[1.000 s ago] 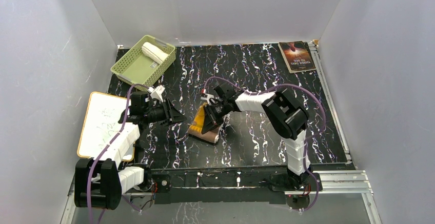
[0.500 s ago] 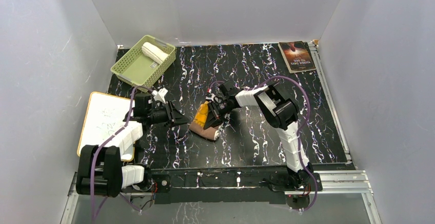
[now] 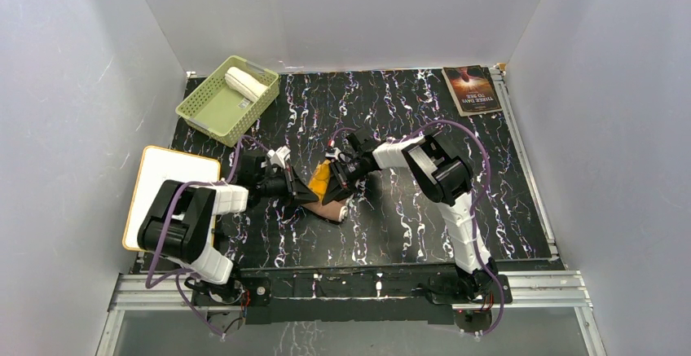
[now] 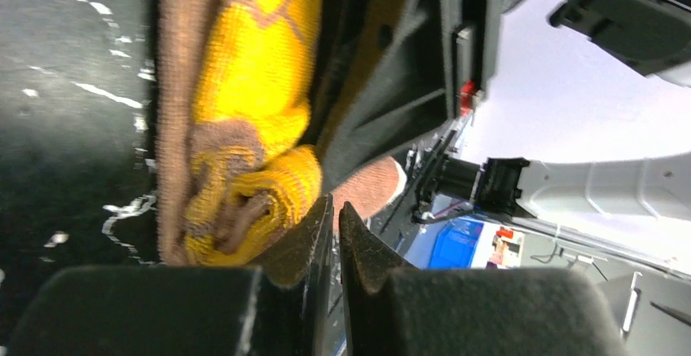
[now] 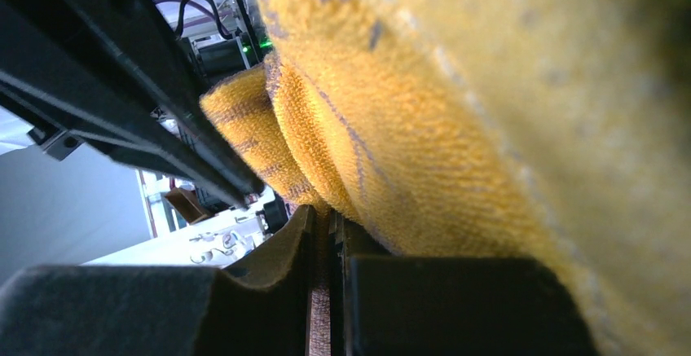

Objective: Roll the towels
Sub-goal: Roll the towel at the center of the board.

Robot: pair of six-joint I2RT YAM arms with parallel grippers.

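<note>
Pinching is what the R side seems to be doing: the right gripper point(image 5: 326, 219) has its fingers point(image 5: 269, 262) pressed together w/ a thin brownish strip showing in the slit, so I judge it clamped on an edge of the mustard-yellow towel point(image 5: 456, 128). The left gripper point(image 4: 336, 207) has its pads point(image 4: 303, 240) together too, w/ only a hairline gap. No cloth shows in that gap, and the tip sits right against the curled end of the roll point(image 4: 244, 201).

From above, the towel lies mid-table point(image 3: 407, 120) btwn the two grippers and is part-rolled. Its yellow face is up under the R fingers, and the tan-brown side point(image 3: 332, 208) wraps the coil at the near end. This step is prob. finishing that roll.

To do it well:
- Use the L tip as a stop at the coil's end so the layers don't telescope sideways.
- Turn the R wrist over the coil, not just drag, since dragging slides the whole cloth on the slick top.
- Hold light tension on the free edge; slack gives a loose, lumpy cylinder.
- Don't open R until the edge is tucked under, or it'll likely spring open.

The cream-white towel point(image 3: 244, 81) is rolled and lying in the green basket point(image 3: 204, 120) at far left, well apart.
</note>
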